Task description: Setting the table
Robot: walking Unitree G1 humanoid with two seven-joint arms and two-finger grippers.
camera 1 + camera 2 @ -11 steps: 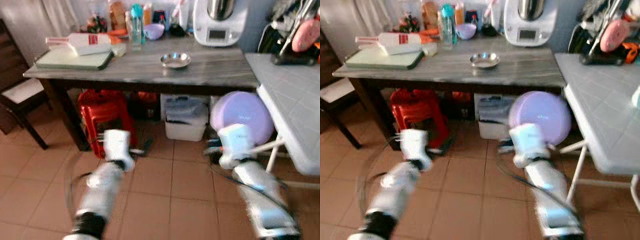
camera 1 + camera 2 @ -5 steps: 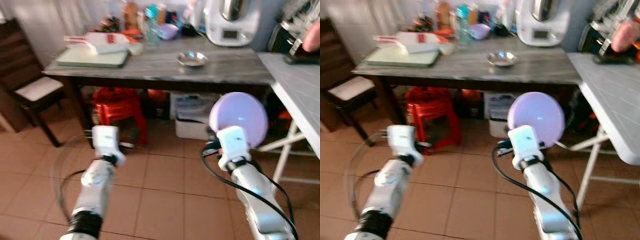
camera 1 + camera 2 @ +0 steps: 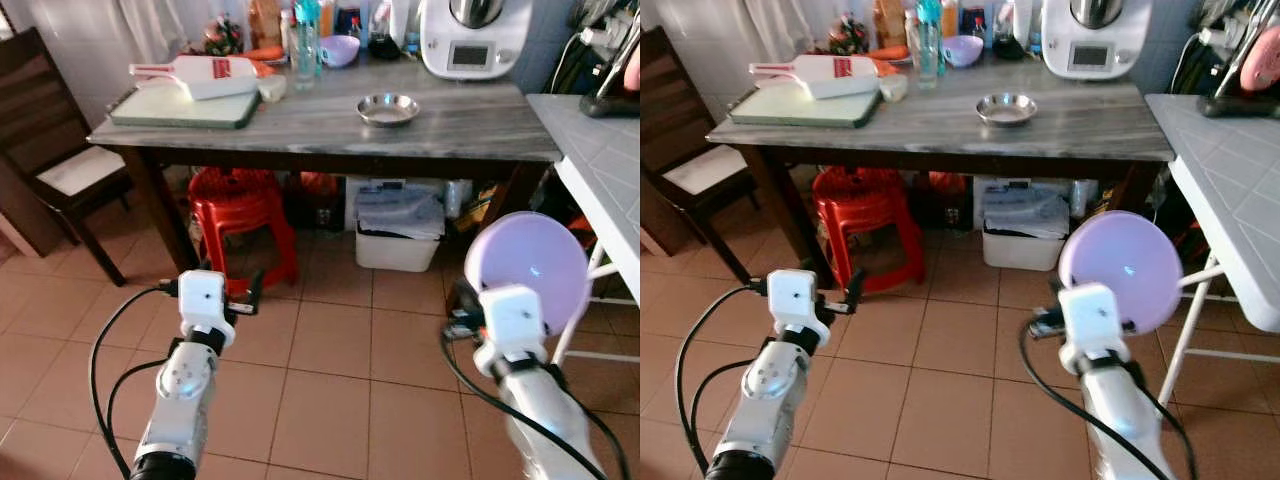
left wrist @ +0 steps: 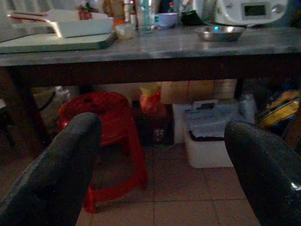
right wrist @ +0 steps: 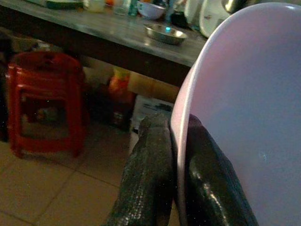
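The right gripper (image 5: 171,188) pinches the upright lilac plate (image 3: 528,272) by its rim, well short of the grey table (image 3: 440,125) ahead, while the left gripper (image 4: 160,155) hangs open.

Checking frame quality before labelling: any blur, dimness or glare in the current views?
Both eye views: sharp and evenly lit, with a small glare spot on the lilac plate. Left wrist view: dim, the left tool fingers soft, the table still readable. Right wrist view: dark, the plate clamped in the right tool, the red stool murky.
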